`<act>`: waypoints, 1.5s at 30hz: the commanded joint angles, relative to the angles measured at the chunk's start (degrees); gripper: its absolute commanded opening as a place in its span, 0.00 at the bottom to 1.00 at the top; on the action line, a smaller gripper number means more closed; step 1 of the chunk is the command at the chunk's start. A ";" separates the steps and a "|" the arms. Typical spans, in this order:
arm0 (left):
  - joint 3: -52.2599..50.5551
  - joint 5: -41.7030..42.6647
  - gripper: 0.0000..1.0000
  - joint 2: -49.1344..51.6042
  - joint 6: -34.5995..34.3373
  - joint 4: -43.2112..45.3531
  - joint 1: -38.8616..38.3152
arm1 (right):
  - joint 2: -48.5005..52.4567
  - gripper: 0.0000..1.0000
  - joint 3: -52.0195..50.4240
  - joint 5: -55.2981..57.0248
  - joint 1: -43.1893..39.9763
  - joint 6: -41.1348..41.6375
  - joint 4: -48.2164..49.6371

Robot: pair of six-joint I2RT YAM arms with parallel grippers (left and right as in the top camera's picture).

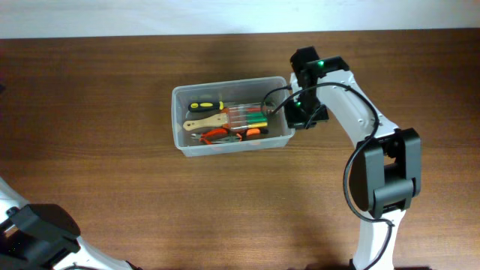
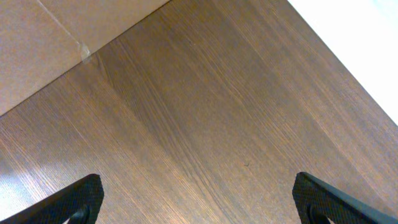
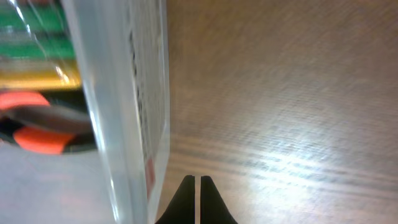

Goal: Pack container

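Sitting mid-table, the container (image 1: 225, 148) holds screwdrivers (image 1: 241, 112) and pliers (image 1: 216, 136). The right gripper (image 3: 194, 185) is pinched together, empty, just beside its end wall; the left gripper (image 2: 196, 199) spreads wide over the table (image 2: 186, 112).

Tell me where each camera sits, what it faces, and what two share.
Overhead: above the table, looking straight down; left arm, right arm and container show.
Left wrist: on its arm, faces the table; jaws open.
Right wrist: low beside the container's wall; its jaws shut.
Shared: overhead and right wrist both see the container.
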 commanded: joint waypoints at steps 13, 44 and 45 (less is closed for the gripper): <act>0.02 0.59 0.99 0.68 -0.76 -0.04 0.17 | -7.23 0.04 0.66 -4.11 0.74 -3.63 -4.68; 0.02 0.59 0.99 0.68 -0.76 -0.04 0.17 | -48.54 0.98 15.98 29.51 0.81 -8.44 -5.53; 0.04 0.59 0.99 0.68 -0.76 -0.04 0.17 | -49.31 0.98 15.98 28.89 0.79 -8.41 -5.33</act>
